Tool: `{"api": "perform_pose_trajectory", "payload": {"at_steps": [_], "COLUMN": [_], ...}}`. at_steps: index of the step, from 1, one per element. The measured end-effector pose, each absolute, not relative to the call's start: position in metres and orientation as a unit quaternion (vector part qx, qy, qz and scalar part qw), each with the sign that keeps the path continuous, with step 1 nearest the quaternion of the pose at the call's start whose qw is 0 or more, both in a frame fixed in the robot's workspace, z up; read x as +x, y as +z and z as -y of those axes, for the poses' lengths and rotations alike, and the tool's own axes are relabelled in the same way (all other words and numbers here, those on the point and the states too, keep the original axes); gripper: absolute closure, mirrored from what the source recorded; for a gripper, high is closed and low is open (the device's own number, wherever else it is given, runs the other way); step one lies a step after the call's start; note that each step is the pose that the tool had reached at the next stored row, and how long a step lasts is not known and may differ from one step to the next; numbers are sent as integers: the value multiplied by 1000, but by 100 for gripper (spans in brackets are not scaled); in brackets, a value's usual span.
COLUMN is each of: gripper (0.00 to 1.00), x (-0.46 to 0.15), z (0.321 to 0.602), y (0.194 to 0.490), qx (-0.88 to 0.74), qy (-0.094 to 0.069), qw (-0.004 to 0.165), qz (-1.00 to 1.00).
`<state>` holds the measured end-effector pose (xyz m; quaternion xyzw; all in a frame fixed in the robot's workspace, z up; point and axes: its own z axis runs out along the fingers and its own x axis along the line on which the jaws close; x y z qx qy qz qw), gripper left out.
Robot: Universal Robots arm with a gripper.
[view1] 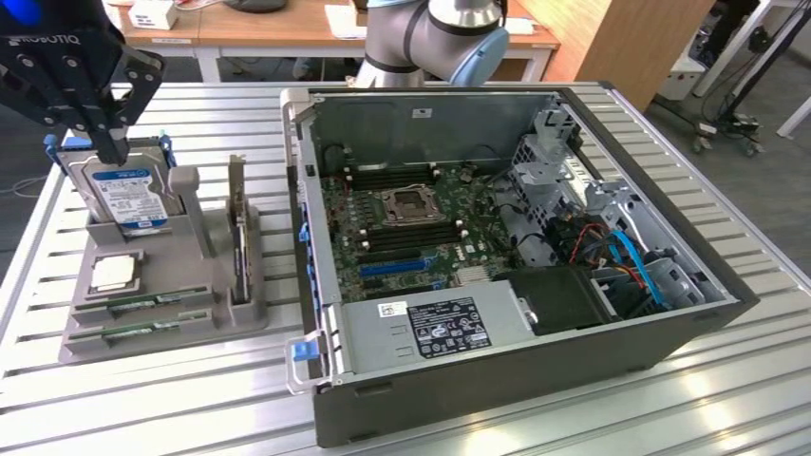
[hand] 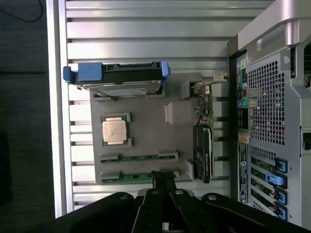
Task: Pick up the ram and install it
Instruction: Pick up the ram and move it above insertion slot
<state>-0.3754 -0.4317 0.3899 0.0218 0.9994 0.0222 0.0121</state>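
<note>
Two green ram sticks stand on edge in slots at the near end of a grey holder tray (view1: 254,318). One ram stick (view1: 142,304) (hand: 138,157) stands beside the other ram stick (view1: 129,332) (hand: 130,178). My gripper (view1: 112,155) (hand: 163,176) hangs well above the tray, shut with nothing between its fingers. In the exterior view it is over the tray's far end, by the hard drive. In the wrist view its tips overlap the nearer stick's end. The open computer case (view1: 659,332) shows its motherboard (view1: 419,242) with black memory slots (view1: 424,231) beside the processor socket.
On the same tray stand a silver hard drive (view1: 127,195) (hand: 119,80) in a blue-handled frame, a processor chip (view1: 114,273) (hand: 114,130) and a dark expansion card (view1: 237,228) (hand: 203,153) on edge. The case (hand: 272,121) is close beside the tray on the slatted metal table (view1: 152,399).
</note>
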Motion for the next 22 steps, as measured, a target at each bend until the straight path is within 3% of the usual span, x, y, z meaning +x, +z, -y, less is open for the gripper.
{"api": "perform_pose_trajectory", "payload": {"at_steps": [22], "gripper": [90], "x": [-375], "z": [432], "y": [389], "qx": [-129], "qy": [24], "qw": [9], "qz": [-991]}}
